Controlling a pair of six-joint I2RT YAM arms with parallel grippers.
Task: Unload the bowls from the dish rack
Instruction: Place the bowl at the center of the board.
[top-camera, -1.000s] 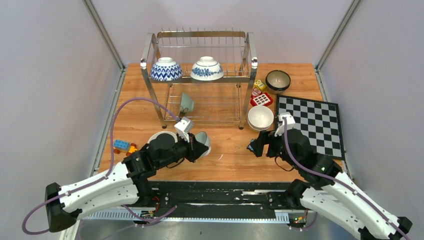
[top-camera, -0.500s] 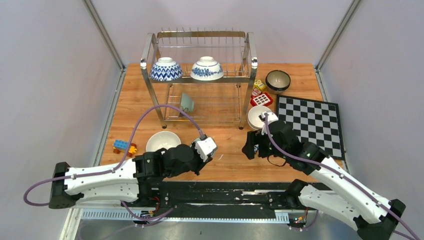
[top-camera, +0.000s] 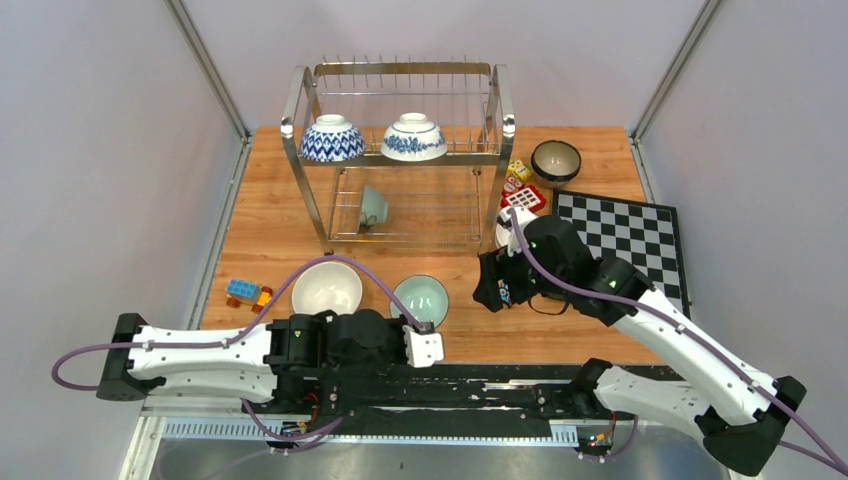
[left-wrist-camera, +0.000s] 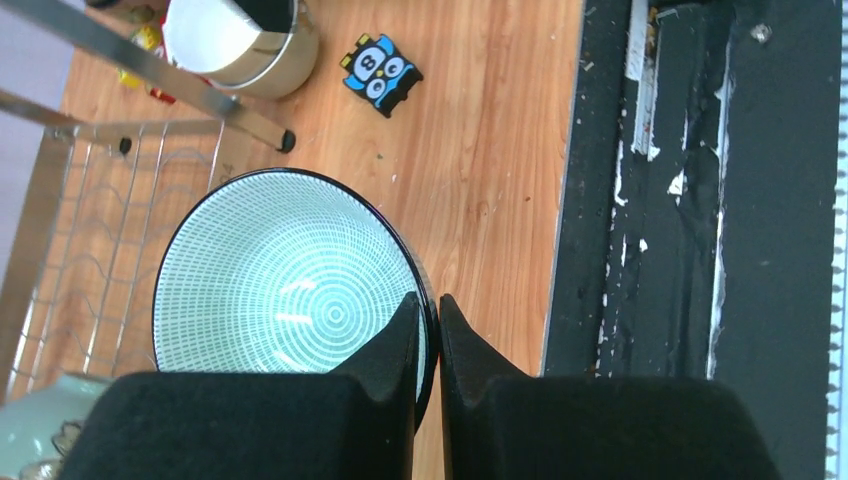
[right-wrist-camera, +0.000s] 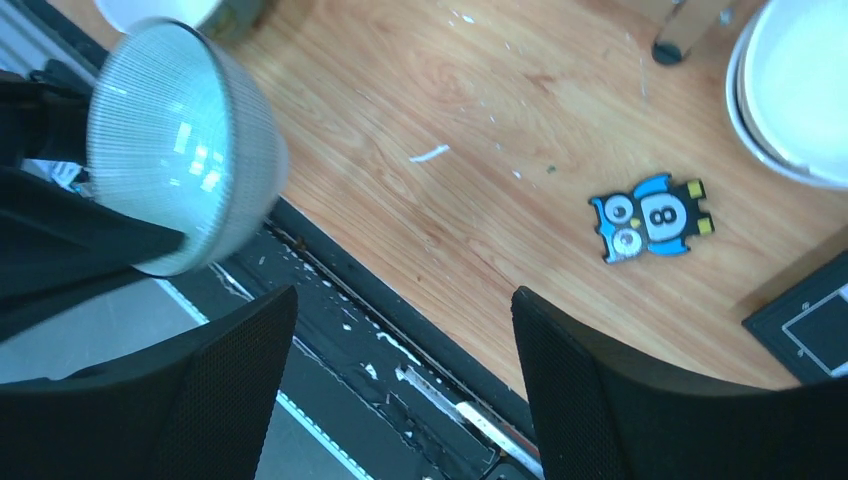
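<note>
The steel dish rack (top-camera: 497, 120) stands at the back of the table. Two blue-and-white bowls (top-camera: 331, 139) (top-camera: 414, 137) lie upside down on its top tier, and a celadon bowl (top-camera: 373, 207) stands on edge on the lower tier. My left gripper (left-wrist-camera: 428, 300) is shut on the rim of a pale green bowl (left-wrist-camera: 290, 270), which sits mouth-up near the table's front (top-camera: 421, 299); whether it touches the wood I cannot tell. My right gripper (right-wrist-camera: 400, 300) is open and empty, right of that bowl (right-wrist-camera: 180, 160).
A cream bowl (top-camera: 327, 288) sits on the table left of the held one. Stacked white bowls (right-wrist-camera: 800, 90) and a dark brown bowl (top-camera: 556, 160) are to the right of the rack. A chessboard (top-camera: 625, 245), an owl tile (right-wrist-camera: 650, 218) and toy blocks (top-camera: 248, 292) lie around.
My left arm drew back toward the near edge and turned the green bowl from on its side to mouth-up. My right arm moved left and toward the rack, jaws still open.
</note>
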